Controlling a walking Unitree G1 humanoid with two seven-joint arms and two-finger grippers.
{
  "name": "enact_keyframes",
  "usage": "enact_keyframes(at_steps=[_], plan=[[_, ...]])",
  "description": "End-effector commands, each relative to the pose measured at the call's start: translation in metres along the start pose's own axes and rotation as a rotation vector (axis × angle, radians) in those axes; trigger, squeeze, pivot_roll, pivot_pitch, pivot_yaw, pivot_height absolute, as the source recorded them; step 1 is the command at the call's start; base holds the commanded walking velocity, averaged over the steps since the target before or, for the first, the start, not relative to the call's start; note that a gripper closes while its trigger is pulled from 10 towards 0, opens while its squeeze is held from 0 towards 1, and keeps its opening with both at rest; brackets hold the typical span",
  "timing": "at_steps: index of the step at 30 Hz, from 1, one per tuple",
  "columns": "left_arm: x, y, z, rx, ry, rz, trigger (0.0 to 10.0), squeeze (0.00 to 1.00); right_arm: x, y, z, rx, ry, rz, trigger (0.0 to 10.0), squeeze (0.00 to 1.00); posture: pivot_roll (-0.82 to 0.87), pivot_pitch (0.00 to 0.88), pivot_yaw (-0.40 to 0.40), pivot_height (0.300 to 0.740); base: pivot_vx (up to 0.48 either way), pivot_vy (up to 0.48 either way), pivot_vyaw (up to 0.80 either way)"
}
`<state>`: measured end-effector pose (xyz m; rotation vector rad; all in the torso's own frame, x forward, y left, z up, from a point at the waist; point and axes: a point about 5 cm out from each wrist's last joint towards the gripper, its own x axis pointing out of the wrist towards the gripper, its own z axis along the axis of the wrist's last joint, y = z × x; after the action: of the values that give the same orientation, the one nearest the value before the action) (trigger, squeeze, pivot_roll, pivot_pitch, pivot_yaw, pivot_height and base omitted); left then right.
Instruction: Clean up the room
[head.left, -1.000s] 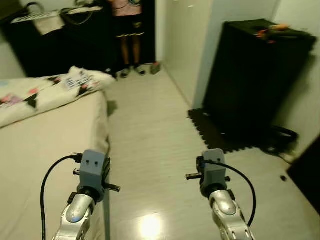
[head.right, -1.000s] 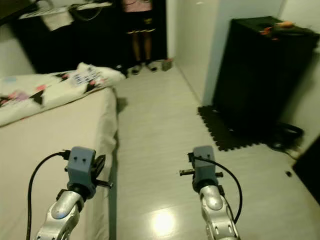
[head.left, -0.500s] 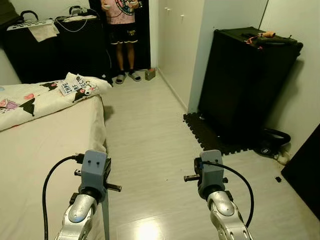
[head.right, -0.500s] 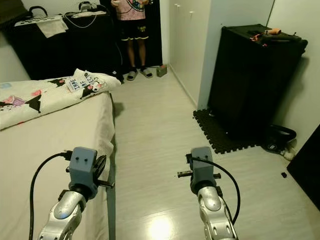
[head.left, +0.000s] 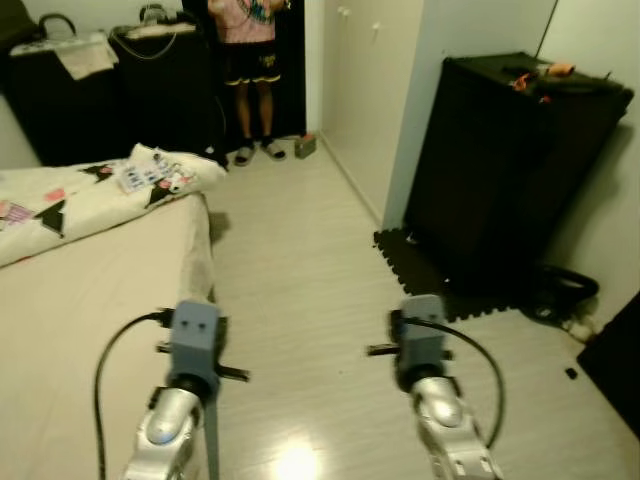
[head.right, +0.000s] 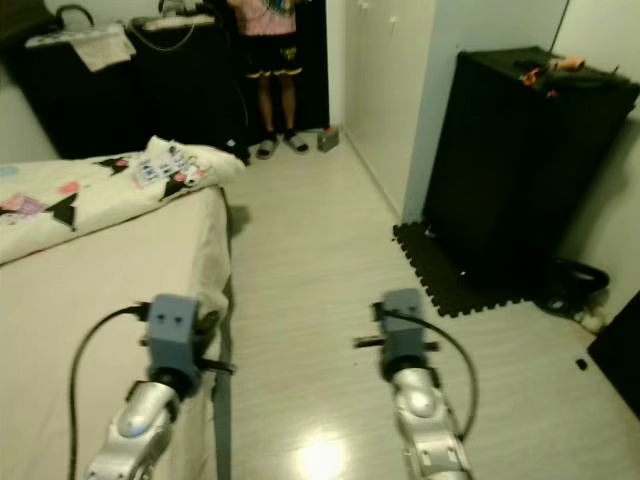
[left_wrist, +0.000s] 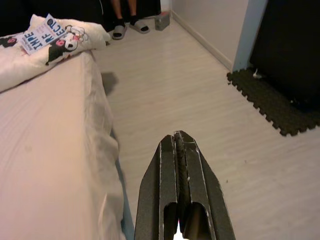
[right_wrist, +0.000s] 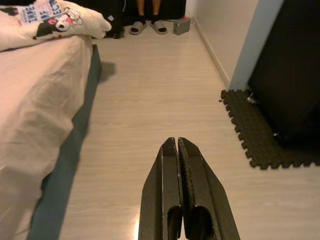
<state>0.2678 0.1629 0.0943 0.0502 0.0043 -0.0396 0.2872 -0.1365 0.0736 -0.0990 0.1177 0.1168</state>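
**A:** What do the head views give?

**B:** Both arms reach forward at the bottom, the left arm (head.left: 178, 400) at 7 o'clock over the edge of the bed (head.left: 90, 300), the right arm (head.left: 432, 400) at 5 o'clock over the pale floor (head.left: 300, 280); the picture is a little blurred. A printed quilt (head.left: 90, 190) lies bunched across the far end of the bed at 10 o'clock; a person (head.left: 250, 60) in shorts and slippers stands at 12 o'clock beside dark furniture. A black cabinet (head.left: 510, 170) stands at 2 o'clock on a dark foam mat (head.left: 420, 265), with orange bits on its top; a black round thing (head.left: 565, 290) lies on the floor at 3 o'clock, too blurred to name.

**A:** And the left wrist view?

**B:** The left gripper (left_wrist: 179, 137) has its fingers pressed together, holding nothing; it hangs above the floor just beside the bed's edge. The quilt (left_wrist: 45, 42) sits at the bed's far end; slippers (left_wrist: 129, 29) and a small box (left_wrist: 162, 20) lie beyond.

**A:** The right wrist view?

**B:** The right gripper (right_wrist: 177, 142) is likewise closed and empty, over bare floor between the bed (right_wrist: 35, 100) and the mat (right_wrist: 260, 135); the same slippers (right_wrist: 150, 27) and box (right_wrist: 181, 25) show far ahead.
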Motion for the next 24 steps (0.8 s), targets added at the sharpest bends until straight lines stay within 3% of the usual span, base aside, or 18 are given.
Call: enact_keyframes(at_steps=[1,10,24], plan=[[-0.002,-0.002,-0.005,-0.012,0.024,0.006,10.0,0.00,-0.001,-0.006,-0.003,-0.002,0.014,-0.011,10.0,0.00,-0.05,0.067,0.008,0.740,0.352,0.000,0.00],[-0.014,-0.006,-0.012,-0.036,0.030,0.072,10.0,0.00,0.009,-0.008,0.003,-0.055,0.015,0.067,10.0,0.00,-0.04,0.067,-0.077,0.740,0.353,0.000,0.00],[-0.005,0.002,-0.006,-0.007,0.020,0.040,10.0,0.00,0.003,0.001,-0.003,-0.018,0.016,0.034,10.0,0.00,-0.04,0.052,-0.020,0.740,0.348,0.000,0.00]])
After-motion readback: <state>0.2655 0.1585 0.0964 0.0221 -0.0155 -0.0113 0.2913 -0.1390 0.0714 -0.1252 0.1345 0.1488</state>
